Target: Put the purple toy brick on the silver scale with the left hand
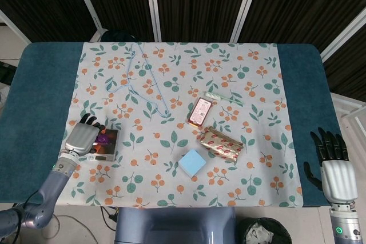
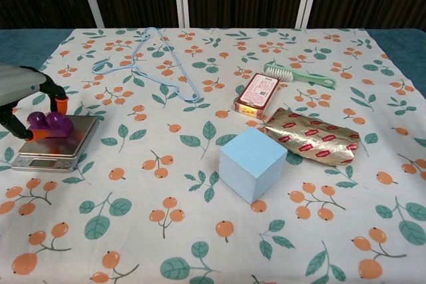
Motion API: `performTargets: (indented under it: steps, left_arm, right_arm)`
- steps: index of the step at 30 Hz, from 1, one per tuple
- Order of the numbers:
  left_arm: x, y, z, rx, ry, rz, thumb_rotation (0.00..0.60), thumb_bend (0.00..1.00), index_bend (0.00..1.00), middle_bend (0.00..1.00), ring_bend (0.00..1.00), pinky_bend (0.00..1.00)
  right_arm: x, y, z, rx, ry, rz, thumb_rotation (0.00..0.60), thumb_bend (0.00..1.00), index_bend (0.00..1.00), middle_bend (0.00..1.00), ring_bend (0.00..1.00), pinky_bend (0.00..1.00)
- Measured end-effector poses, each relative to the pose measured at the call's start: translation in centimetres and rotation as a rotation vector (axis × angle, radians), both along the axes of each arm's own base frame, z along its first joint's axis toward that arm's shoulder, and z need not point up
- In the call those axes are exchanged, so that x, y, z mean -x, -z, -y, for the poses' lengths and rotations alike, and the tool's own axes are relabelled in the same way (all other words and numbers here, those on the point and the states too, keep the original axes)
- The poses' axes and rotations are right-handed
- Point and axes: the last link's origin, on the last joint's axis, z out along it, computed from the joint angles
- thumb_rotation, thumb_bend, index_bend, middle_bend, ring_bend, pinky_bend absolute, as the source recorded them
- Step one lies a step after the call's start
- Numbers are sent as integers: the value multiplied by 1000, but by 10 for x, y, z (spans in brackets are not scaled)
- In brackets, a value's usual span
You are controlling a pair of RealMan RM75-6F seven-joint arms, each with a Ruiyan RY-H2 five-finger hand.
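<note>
The purple toy brick (image 2: 49, 123) (image 1: 104, 139) lies on the plate of the silver scale (image 2: 69, 142) (image 1: 106, 151) at the table's left side. My left hand (image 2: 18, 91) (image 1: 82, 136) reaches over the scale's left end. Its orange-tipped fingers (image 2: 61, 104) still bracket the brick, one fingertip at its top right and another low at its front left, apparently touching it. My right hand (image 1: 333, 167) hovers off the cloth at the near right edge, fingers spread and holding nothing. It does not appear in the chest view.
A light-blue cube (image 2: 253, 163) stands mid-table with a gold foil packet (image 2: 313, 136) to its right. Further back lie a red box (image 2: 257, 95), a green brush (image 2: 296, 74) and a blue wire hanger (image 2: 150, 61).
</note>
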Motion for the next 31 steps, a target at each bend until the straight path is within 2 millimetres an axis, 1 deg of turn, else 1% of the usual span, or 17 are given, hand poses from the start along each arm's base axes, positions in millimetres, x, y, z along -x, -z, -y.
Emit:
performTargets:
  steps: [2, 4, 8, 10, 14, 16, 18, 21, 23, 27, 31]
  left_arm:
    - [0, 0, 1, 1, 2, -15, 600, 109, 227, 154, 2, 4]
    - [0, 0, 2, 5, 3, -36, 600, 104, 205, 128, 0, 0]
    - [-6, -4, 7, 8, 4, -44, 600, 103, 195, 120, 0, 0]
    - [-13, -11, 10, -10, 13, -27, 600, 103, 194, 119, 0, 0]
    - [-27, -33, 14, -99, 47, 21, 600, 103, 189, 116, 0, 0]
    - [-32, -51, 19, -168, 69, 48, 600, 103, 183, 112, 0, 0]
    - [-32, -71, 26, -240, 85, 78, 600, 103, 172, 104, 0, 0]
    - [-25, -96, 37, -297, 86, 131, 600, 102, 155, 91, 0, 0]
    - [-18, -107, 44, -305, 76, 166, 600, 102, 142, 79, 0, 0]
    - [2, -133, 65, -321, 50, 253, 600, 103, 131, 67, 0, 0]
    - [24, -154, 85, -340, 29, 278, 600, 103, 128, 62, 0, 0]
  right_arm:
    - [0, 0, 0, 1, -1, 0, 600, 481, 74, 35, 7, 11]
    - [0, -1, 0, 3, 0, 1, 600, 481, 74, 35, 7, 11]
    - [0, -2, 0, 7, -1, 3, 600, 481, 74, 35, 7, 11]
    - [0, -3, 0, 8, -2, 3, 600, 481, 74, 35, 7, 11]
    - [0, -3, -1, 9, -4, 5, 600, 481, 74, 35, 7, 11]
    - [0, -3, -1, 9, -6, 7, 600, 481, 74, 35, 7, 11]
    - [0, -4, -1, 10, -8, 9, 600, 481, 74, 35, 7, 11]
    - [-1, -4, -2, 10, -10, 12, 600, 481, 74, 35, 7, 11]
    - [-1, -4, -2, 10, -11, 12, 600, 481, 74, 35, 7, 11]
    - [-2, -3, -2, 4, -15, 11, 600, 480, 74, 35, 7, 11]
    - [-4, -2, -3, 1, -22, 10, 600, 481, 74, 35, 7, 11]
